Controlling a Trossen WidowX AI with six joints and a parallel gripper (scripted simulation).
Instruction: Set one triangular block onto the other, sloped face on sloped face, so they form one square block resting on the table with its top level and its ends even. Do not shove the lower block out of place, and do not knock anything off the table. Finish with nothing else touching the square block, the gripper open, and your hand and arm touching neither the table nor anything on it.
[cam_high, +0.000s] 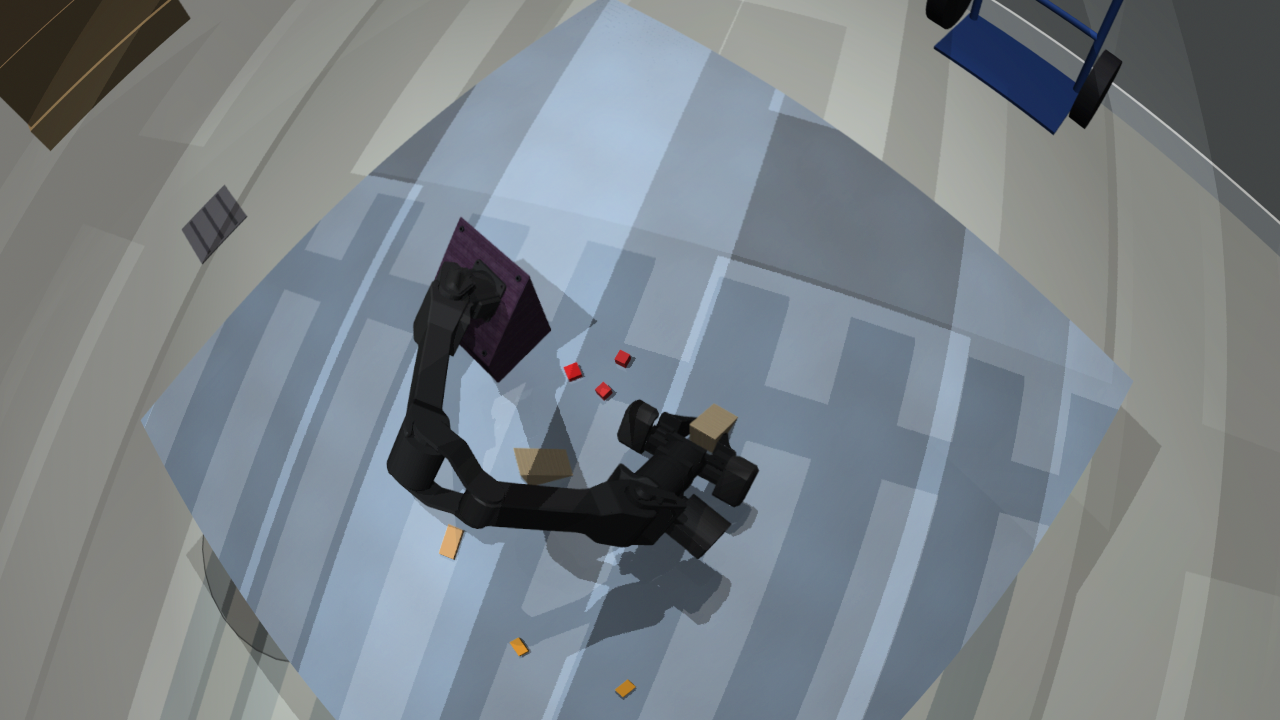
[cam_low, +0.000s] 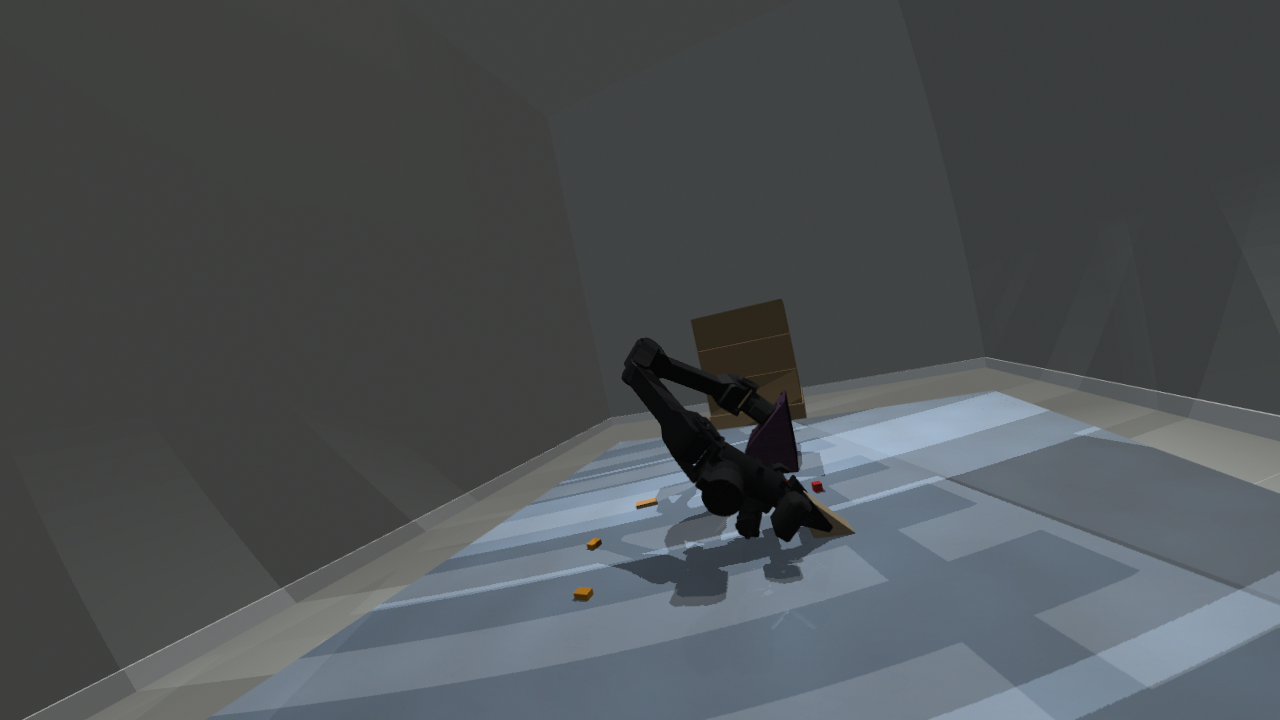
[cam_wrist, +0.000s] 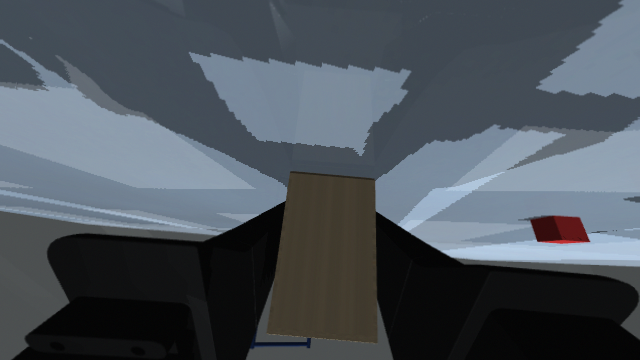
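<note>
One tan triangular block (cam_high: 713, 427) (cam_low: 832, 522) (cam_wrist: 325, 260) sits between the fingers of my gripper (cam_high: 711, 445) (cam_low: 789, 516) (cam_wrist: 327, 216), right of the table's middle. The gripper is shut on this block, one black finger against each of its flat ends, and is down low at the table top. The second tan triangular block (cam_high: 542, 462) lies on the table to the left, close beside my forearm and apart from the gripper. It is hidden behind the arm in the exterior view.
Three small red cubes (cam_high: 572, 370) (cam_high: 622, 358) (cam_high: 604, 390) lie just behind the gripper; one shows in the wrist view (cam_wrist: 559, 229). Orange pieces (cam_high: 451, 541) (cam_high: 519, 646) (cam_high: 624, 688) lie toward the front left. The purple arm base (cam_high: 505, 326) stands at the back left.
</note>
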